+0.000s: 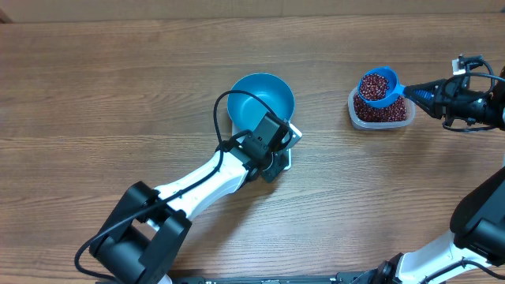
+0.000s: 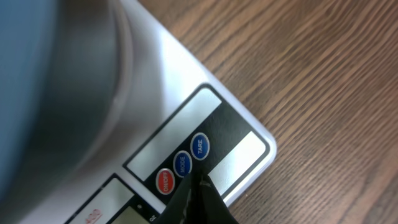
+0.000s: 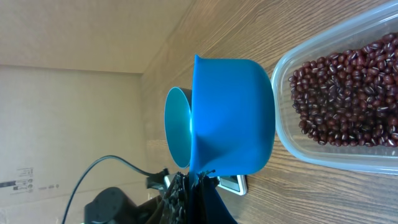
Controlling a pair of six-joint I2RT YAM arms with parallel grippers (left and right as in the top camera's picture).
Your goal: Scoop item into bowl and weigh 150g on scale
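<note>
Holding scoop [image 1: 397,88] by handle, R gripper [image 1: 416,92] was clenched on it; beans [image 1: 371,112] loose, spill-prone, so keep level. L gripper [image 2: 198,186] clenched empty, tip at scale [image 2: 245,152] btns.

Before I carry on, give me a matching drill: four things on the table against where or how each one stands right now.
Things:
1. bowl
2. scoop
3. tub
4. left gripper

States:
A. shut, tip by the buttons of the scale
B. heaped with beans, held by the right gripper
C. on the table, holding loose beans
D. on the scale, nothing in it

Pairs: 1-D; 2-B; 3-C; 4-A
</note>
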